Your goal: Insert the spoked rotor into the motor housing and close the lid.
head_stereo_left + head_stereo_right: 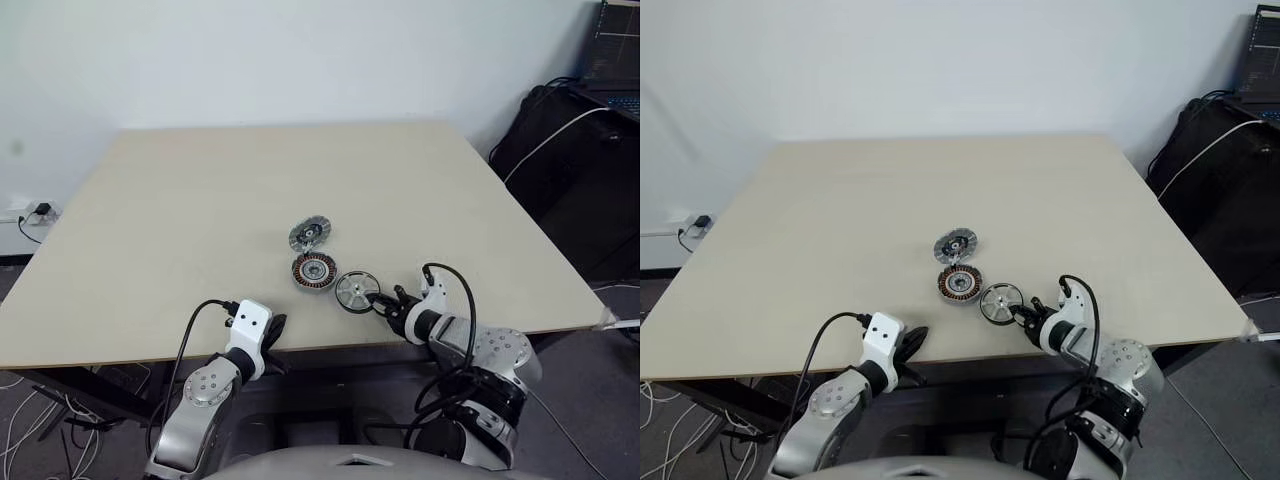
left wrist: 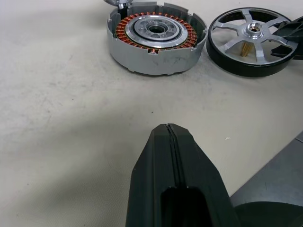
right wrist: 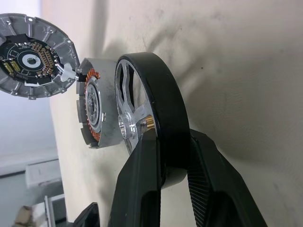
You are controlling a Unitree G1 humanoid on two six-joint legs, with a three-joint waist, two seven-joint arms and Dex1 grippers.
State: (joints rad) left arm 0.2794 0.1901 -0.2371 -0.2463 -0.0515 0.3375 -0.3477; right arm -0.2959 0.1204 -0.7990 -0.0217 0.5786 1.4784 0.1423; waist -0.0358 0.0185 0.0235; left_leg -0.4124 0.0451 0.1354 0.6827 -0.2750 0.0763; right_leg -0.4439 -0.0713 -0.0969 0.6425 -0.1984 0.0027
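Spoked rotor (image 1: 357, 291): silver spokes, black rim, flat on counter (image 1: 200, 200) just right of motor housing (image 1: 314, 270) with copper windings up. Lid (image 1: 310, 233) open beyond housing, circuit side up.

Pretty even, soft indoor light over the table (image 1: 200, 220), no harsh glare, only faint shadows. The head views are sharp right to the table's far edge. In the right wrist view the fingers (image 3: 142, 189) look a bit soft up close.
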